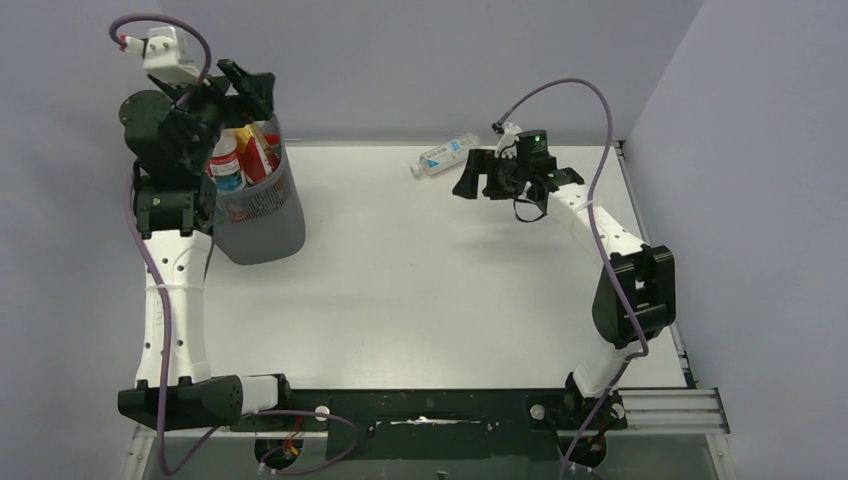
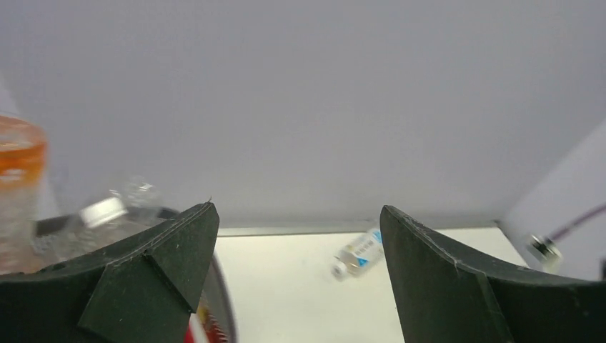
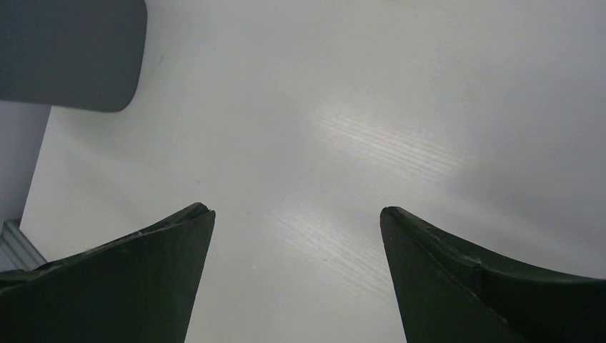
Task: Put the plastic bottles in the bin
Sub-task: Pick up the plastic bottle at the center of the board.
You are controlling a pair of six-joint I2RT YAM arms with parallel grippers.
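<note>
The bin [image 1: 262, 222] stands at the table's far left, holding several plastic bottles [image 1: 243, 155] with red, white and blue labels. My left gripper [image 1: 248, 82] hovers open over its rim with nothing between its fingers. In the left wrist view the bin's rim [image 2: 223, 307], an orange-capped bottle [image 2: 18, 164] and a clear white-capped bottle [image 2: 107, 211] show at the left. One clear bottle with a blue-white label [image 1: 445, 155] [image 2: 357, 254] lies on its side by the back wall. My right gripper [image 1: 470, 182] [image 3: 296, 211] is open just right of and nearer than it, above bare table.
Walls close off the table at the back, left and right. The right arm's purple cable [image 1: 560, 95] arches over the back right. In the right wrist view the bin's dark grey side [image 3: 71, 50] shows at the upper left.
</note>
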